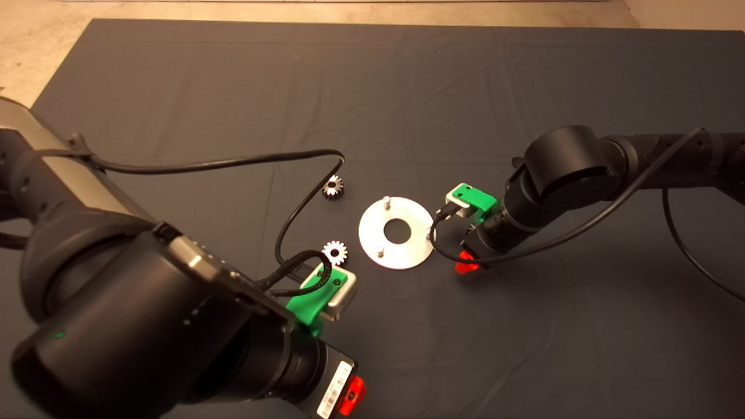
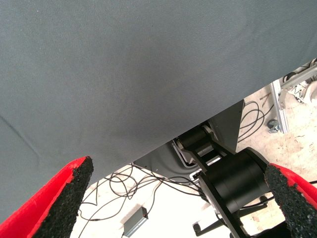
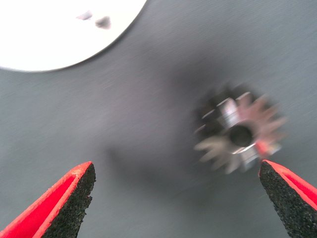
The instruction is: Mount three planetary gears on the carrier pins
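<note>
Fingers of my right gripper (image 3: pixel 176 201) standing wide apart over a gear (image 3: pixel 240 134), nothing clamped.
I am seeing the gear lying off-centre, near one pad (image 3: pixel 287 198), on the mat (image 1: pixel 524 87) beside the disc (image 1: pixel 396 233); I judge I should centre, then close. All three visible pins (image 1: pixel 386 201) are standing bare; two gears (image 1: pixel 334 252) are lying beyond the disc. My left gripper (image 2: pixel 178 198) is idling, open, at the mat edge.

Both arms are black, round-jointed tubes trailing loose black cables — the left arm (image 1: pixel 116 291) adds a grey panel and a white barcode sticker. Each tool — left tool (image 2: pixel 178 198), right tool (image 3: pixel 178 198) — has a green camera bracket and red fingers with gritty black pads.
</note>
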You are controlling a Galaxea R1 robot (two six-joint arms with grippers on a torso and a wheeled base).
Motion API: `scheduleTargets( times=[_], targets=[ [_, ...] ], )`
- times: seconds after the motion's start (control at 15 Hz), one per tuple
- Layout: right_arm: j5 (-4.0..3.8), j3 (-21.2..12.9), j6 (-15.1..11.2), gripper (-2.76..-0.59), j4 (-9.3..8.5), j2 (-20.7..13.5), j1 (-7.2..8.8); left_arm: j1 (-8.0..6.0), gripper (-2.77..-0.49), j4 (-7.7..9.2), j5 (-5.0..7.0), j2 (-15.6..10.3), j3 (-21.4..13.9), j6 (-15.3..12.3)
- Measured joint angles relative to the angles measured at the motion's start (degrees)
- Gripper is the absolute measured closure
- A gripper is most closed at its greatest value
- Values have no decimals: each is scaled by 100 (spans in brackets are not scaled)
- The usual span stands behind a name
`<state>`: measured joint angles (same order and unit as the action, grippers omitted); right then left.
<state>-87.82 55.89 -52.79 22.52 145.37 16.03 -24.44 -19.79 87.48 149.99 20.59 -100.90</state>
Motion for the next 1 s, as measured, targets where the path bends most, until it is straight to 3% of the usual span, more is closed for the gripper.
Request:
scheduleTargets(
  times=[0.2,0.67,1.0],
  targets=[
    [1,165,186,-247,41,0,1,0,-251,0,0,-2,0,0],
    [1,332,348,-247,150,0,1,0,-251,0,-1,-5,0,2],
    [3,354,381,-230,251,0,1,0,-251,0,-1,-5,0,2]
  ],
)
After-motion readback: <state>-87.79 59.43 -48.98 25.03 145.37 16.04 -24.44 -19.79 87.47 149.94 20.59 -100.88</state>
